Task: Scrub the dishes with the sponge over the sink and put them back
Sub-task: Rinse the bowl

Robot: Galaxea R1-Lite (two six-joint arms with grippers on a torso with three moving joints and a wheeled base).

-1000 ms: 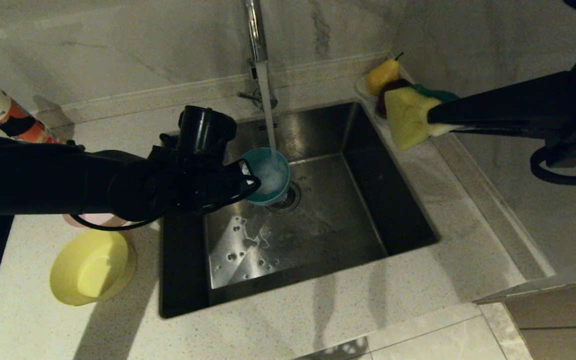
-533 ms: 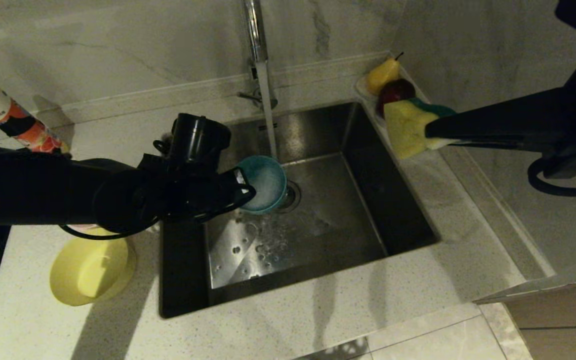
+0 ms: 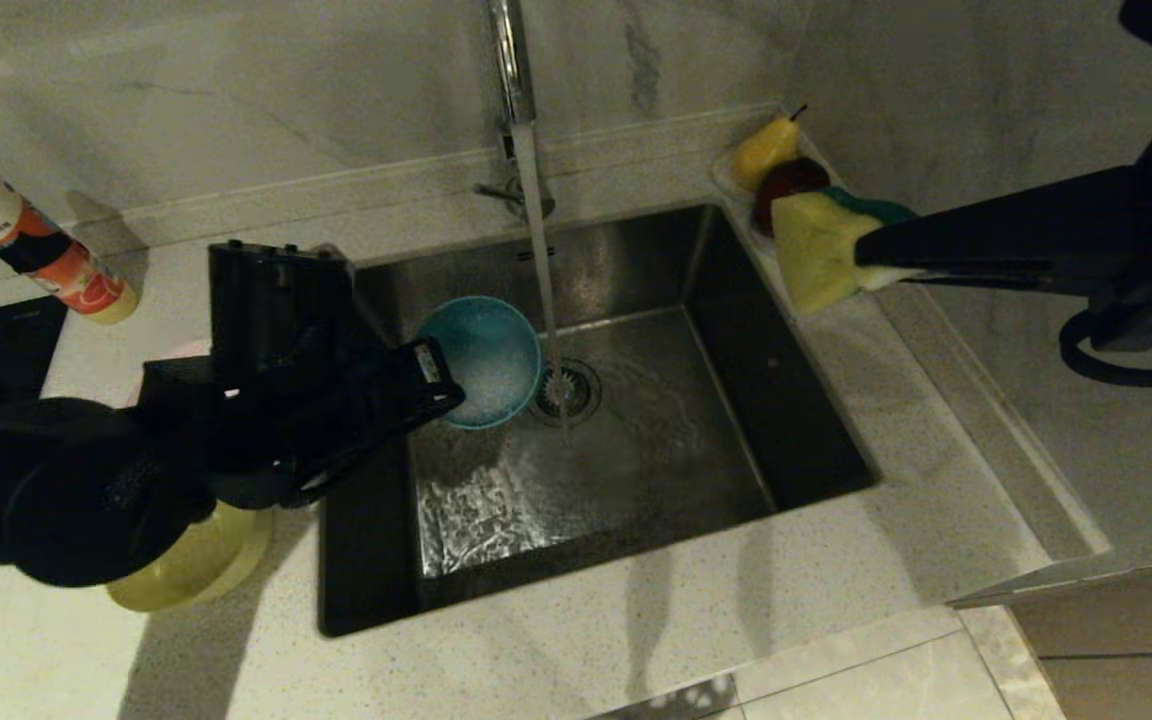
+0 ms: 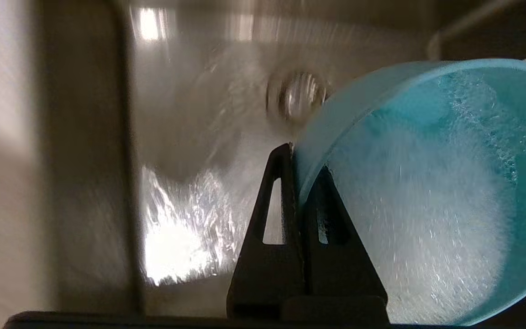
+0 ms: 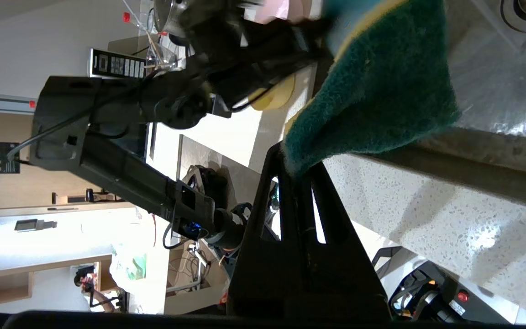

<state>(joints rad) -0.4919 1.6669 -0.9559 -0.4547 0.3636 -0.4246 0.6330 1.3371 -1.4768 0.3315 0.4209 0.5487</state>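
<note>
Pinching the rim of the light blue bowl (image 3: 484, 360), the left gripper (image 4: 300, 169) holds it tilted over the sink (image 3: 736, 330), just beside the water stream (image 3: 541, 290), likely so suds drain toward the drain strainer (image 3: 568, 390). The right gripper (image 5: 297, 167), clamped on the sponge (image 3: 818, 250), hangs above the counter (image 3: 936, 420) by the basin's right edge, leaving the basin free. The yellow bowl (image 3: 206, 560) sits on the counter left of the sink, partly under the left arm.
</note>
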